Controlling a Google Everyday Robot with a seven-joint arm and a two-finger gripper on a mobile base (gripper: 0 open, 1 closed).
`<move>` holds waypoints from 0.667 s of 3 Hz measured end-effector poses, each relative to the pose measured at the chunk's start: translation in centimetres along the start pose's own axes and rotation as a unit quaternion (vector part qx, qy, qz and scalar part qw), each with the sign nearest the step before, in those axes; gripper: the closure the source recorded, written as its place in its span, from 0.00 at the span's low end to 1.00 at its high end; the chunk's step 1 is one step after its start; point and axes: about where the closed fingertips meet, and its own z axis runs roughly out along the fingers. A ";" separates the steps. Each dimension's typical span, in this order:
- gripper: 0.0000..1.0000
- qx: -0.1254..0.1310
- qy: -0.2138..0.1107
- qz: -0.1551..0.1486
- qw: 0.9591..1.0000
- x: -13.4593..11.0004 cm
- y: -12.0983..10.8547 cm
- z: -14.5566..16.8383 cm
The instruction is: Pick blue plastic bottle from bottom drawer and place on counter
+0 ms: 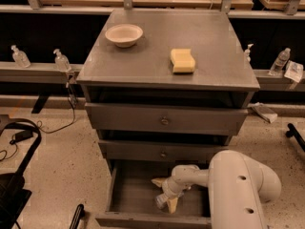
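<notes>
Reaching in to grasp: the gripper [164, 194] sits low in the bottom drawer [133, 197], fingers [172, 205] spread at the blue plastic bottle [161, 202], and closing on it looks next.

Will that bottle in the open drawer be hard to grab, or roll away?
Probably light: the bottle looks like clear, thin plastic. It seems to lie on its side on the flat drawer floor, so a nudge may roll it. Smooth plastic might slip in the gripper, which is down at it.

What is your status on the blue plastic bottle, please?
Gripper down inside bottom drawer, at blue plastic bottle. Bottle in drawer, not yet on counter. Counter holds bowl and yellow sponge.
</notes>
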 end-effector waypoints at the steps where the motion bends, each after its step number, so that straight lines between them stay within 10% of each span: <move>1: 0.20 -0.011 0.014 0.015 1.000 2.2 0.9 1.0; 2: 0.43 -0.019 0.023 0.025 0.999 3.2 1.4 1.3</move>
